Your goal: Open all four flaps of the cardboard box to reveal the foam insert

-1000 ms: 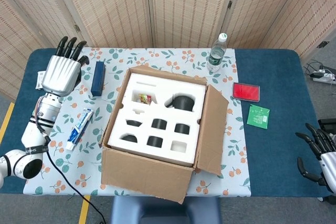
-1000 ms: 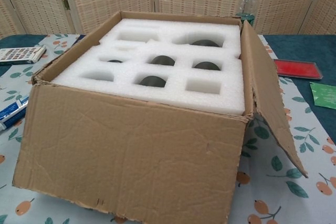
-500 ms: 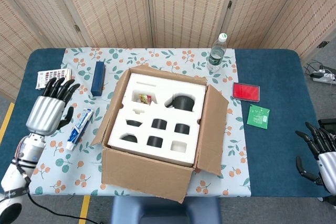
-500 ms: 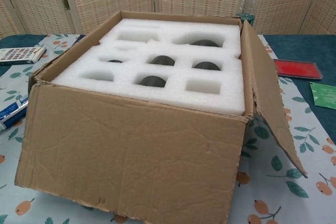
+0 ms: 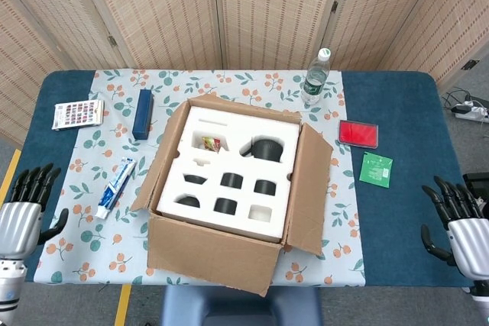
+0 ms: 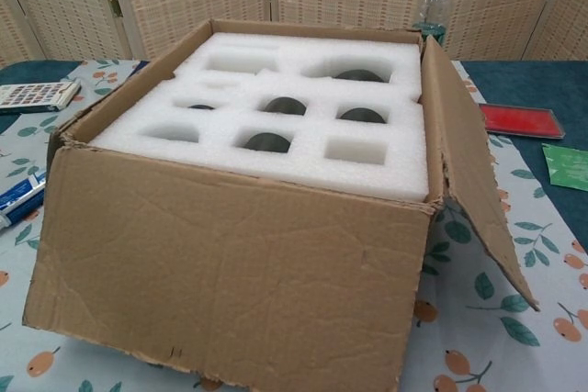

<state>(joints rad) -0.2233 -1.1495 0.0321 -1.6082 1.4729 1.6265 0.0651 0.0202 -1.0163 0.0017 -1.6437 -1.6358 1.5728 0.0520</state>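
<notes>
The cardboard box (image 5: 218, 253) (image 6: 230, 282) stands mid-table with its flaps folded outward. Its right flap (image 5: 309, 188) (image 6: 464, 167) leans out and the front flap hangs down. The white foam insert (image 5: 229, 169) (image 6: 276, 107) lies exposed, with several pockets holding dark round items. My left hand (image 5: 21, 215) hovers at the table's near left corner, fingers spread, holding nothing. My right hand (image 5: 464, 223) hangs at the near right edge, fingers spread and empty. Neither hand shows in the chest view.
A toothpaste tube (image 5: 116, 187), a blue box (image 5: 142, 113) and a white box with rows of coloured squares lie left of the box. A water bottle (image 5: 314, 78) stands behind it. A red case (image 5: 358, 133) and green packet (image 5: 376, 169) lie to the right.
My left hand has drawn back from beside the blue box toward the table's near left corner. The right hand has barely moved. The box has not moved.
</notes>
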